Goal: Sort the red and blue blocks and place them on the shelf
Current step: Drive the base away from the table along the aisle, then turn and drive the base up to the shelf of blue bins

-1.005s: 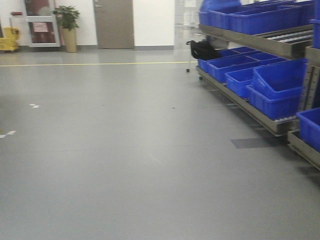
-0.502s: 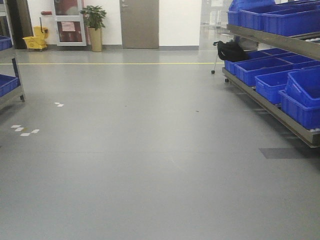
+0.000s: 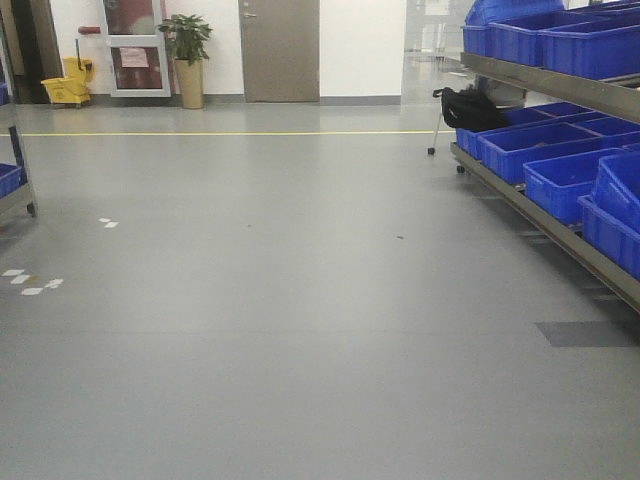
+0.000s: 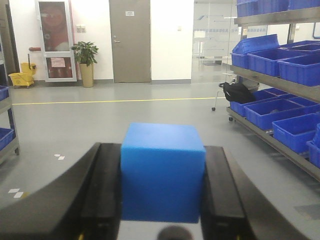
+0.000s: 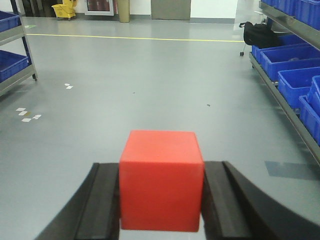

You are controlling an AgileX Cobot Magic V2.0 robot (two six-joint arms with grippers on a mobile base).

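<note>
The left gripper [image 4: 161, 148] has its black fingers [image 4: 102, 190] clenched on the blue block [image 4: 162, 180], one on each side face, and the block's top edge stands clear above them. The right gripper [image 5: 160, 165] grips the red block [image 5: 161, 187] between its fingers [image 5: 102, 200] in the same way. Both blocks are held above the floor, well apart from the shelf [image 3: 545, 215].

The shelf runs along the right edge of the room, its lower steel rail close to the floor and carrying a row of blue bins [image 3: 560, 185]; an upper rail bears more. A black bag [image 3: 470, 108] sits at its far end. At the left edge stands part of a second rack [image 3: 15, 195].

Between them lies a wide stretch of smooth grey floor [image 3: 300, 330], marked by white tape marks [image 3: 30, 282], a dark patch [image 3: 585, 333] and a yellow line [image 3: 230, 133] across the far side. Against the back wall are a door [image 3: 279, 50], a potted plant [image 3: 187, 50] and a yellow mop bucket [image 3: 66, 88].
</note>
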